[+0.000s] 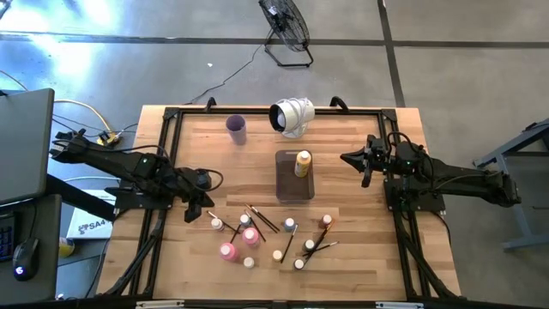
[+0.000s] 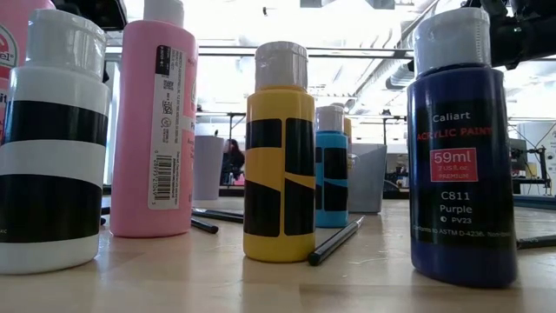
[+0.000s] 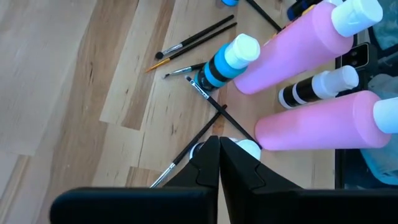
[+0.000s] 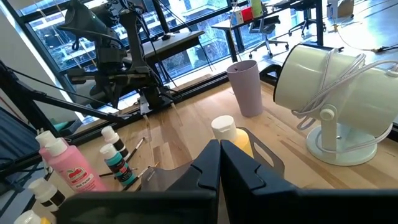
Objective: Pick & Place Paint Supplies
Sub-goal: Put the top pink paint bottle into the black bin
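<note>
The paint supplies stand and lie on the near middle of the wooden table: pink bottles (image 1: 228, 251) (image 3: 298, 43), a teal bottle (image 3: 227, 62), a black-and-white one (image 3: 317, 87), and thin brushes (image 1: 262, 219) (image 3: 193, 40) flat between them. In the low view, yellow (image 2: 278, 156) and purple (image 2: 460, 165) bottles stand upright. Another yellow bottle (image 1: 303, 163) stands in the grey tray (image 1: 292, 190). My left gripper (image 1: 192, 215) (image 3: 219, 155) is shut with nothing in it, above the table just left of the group. My right gripper (image 1: 347, 159) (image 4: 221, 155) is shut and hovers right of the tray.
A lilac cup (image 1: 237, 129) and a white lamp (image 1: 292, 116) stand at the table's far side. A black frame (image 1: 171, 129) runs around the table's edges. The left arm and the frame lie between the left gripper and the table's left edge.
</note>
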{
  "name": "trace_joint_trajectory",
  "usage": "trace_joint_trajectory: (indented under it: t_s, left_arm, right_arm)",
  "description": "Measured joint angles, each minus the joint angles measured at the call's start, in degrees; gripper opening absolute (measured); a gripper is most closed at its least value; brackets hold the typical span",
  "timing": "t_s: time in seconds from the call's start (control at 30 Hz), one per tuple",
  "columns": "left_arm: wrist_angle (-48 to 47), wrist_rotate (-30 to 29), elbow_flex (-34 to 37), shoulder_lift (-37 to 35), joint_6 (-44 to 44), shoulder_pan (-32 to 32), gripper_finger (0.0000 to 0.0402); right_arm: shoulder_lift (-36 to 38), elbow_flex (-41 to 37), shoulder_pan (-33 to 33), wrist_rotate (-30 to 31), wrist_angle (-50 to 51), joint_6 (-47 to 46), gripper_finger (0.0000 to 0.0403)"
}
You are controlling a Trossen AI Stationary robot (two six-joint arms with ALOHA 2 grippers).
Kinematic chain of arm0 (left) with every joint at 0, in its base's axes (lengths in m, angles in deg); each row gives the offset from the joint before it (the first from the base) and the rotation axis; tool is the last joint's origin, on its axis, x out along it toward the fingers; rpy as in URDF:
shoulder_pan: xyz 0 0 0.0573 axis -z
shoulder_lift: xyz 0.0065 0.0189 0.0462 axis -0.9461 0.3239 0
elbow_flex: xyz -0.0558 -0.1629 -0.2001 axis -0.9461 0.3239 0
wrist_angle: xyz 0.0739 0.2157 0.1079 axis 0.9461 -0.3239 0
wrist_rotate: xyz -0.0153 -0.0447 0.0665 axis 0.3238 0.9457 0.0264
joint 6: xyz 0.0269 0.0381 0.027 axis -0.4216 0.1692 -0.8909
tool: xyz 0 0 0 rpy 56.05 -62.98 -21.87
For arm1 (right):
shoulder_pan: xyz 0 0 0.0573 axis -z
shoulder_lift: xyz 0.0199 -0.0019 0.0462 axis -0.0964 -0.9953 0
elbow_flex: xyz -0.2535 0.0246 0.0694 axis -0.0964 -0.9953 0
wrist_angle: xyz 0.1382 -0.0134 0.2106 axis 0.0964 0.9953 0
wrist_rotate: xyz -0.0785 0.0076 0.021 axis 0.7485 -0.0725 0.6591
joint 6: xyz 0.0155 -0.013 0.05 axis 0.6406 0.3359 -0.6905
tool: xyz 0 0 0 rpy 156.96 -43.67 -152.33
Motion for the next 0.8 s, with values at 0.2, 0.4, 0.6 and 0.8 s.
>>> trace_joint_trajectory:
  t_s: [0.2,0.4,0.6,0.8]
  left_arm:
    - [0.00,-0.20,0.00,0.00,0.01,0.00,0.0019]
    - [0.56,-1.99,0.01,0.00,-0.91,0.00,0.0019]
    - [14.93,-4.27,0.07,-0.02,-14.20,0.00,0.0017]
    - [21.72,3.65,0.04,-0.02,-22.51,0.02,0.0003]
  right_arm:
    - [-0.01,0.00,-0.02,-0.26,-0.05,0.24,0.0002]
    - [-0.31,0.00,-0.84,-8.34,-7.55,5.72,0.0002]
    - [-2.38,0.02,-3.78,-9.79,-14.78,7.50,0.0002]
    - [-4.78,0.02,-5.10,-6.23,-14.36,7.21,0.0002]
